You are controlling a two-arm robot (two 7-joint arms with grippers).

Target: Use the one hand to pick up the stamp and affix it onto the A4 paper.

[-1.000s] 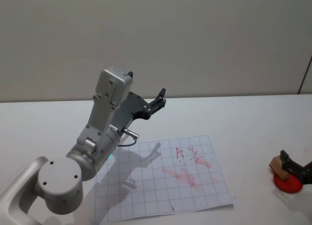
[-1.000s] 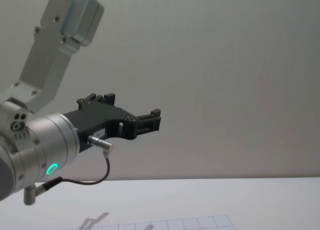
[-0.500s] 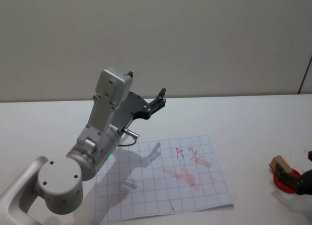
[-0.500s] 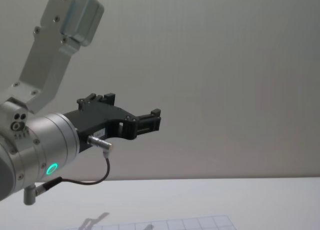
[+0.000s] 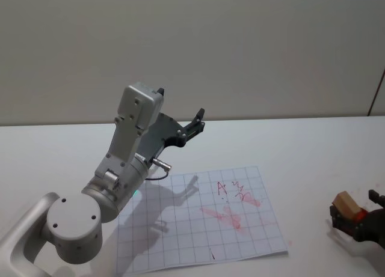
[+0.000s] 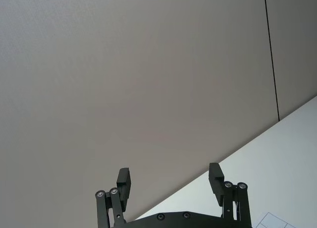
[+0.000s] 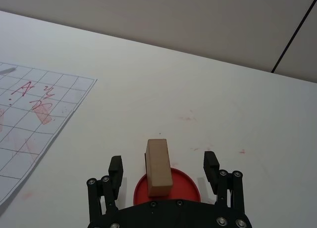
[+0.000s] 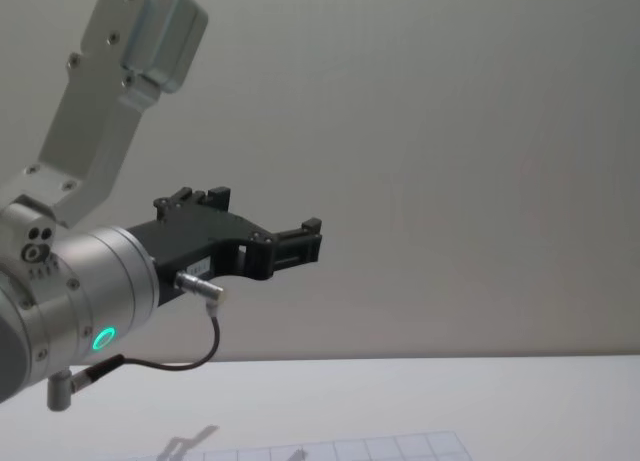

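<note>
At the near right edge of the white bench [image 5: 301, 151], we see the right claw [image 7: 163, 160] low over the stamp [image 7: 157, 166]. Its fingers are spread apart, one on each side of the stamp and touching neither side. The stamp is a tan wooden block standing on a round red base [image 7: 185, 186]. It lies well to the right of the A4 paper [image 5: 180, 229], with bare bench between them. A few red specks [image 7: 188, 118] dot the bench beyond the stamp. The paper lies flat mid-bench, with red scribbles and smears [image 5: 231, 199] on its right half. The left arm rises above the paper's left side and casts a shadow on it. The left claw [image 6: 169, 176] hangs in the air, fingers apart and empty. A plain wall [image 5: 240, 48] stands behind.
</note>
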